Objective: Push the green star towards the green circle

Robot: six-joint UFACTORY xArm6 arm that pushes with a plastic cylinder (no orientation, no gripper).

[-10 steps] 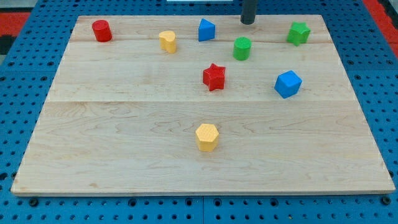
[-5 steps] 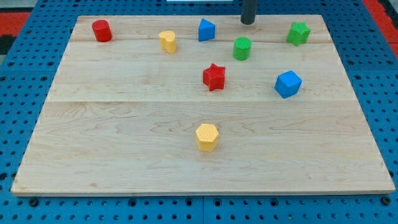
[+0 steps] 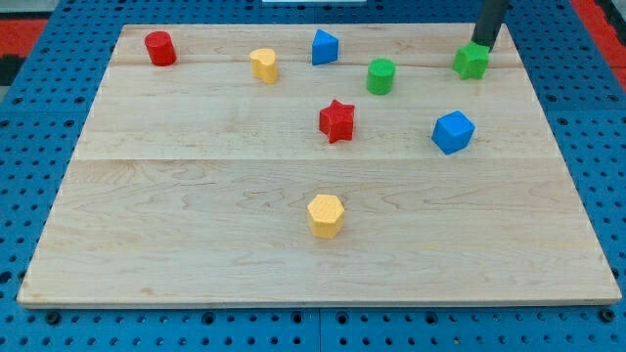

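Contact looks made or about to be made, so steer the push now: you want the green star [image 3: 470, 61] driven straight toward the view's left, along the line to the green circle [image 3: 380, 75], which sits a little lower in the view. Keep my tip [image 3: 484, 47] behind the star's centre on the side away from the circle; pressing on one of the points would likely spin the block or let it slip past. A slow, steady stroke should carry it, and a small bias toward the view's bottom would aim it properly.

Right now the star lies near the top right corner of the wooden board [image 3: 196, 244], and the tip stands at its upper right edge, touching or just beside it; which of the two you cannot tell from this angle. The rod has nothing to clench or release, it simply bears against the block. The circle is well apart to the star's left, with bare wood between them. The blue cube [image 3: 453, 132] sits below that path and should stay out of it
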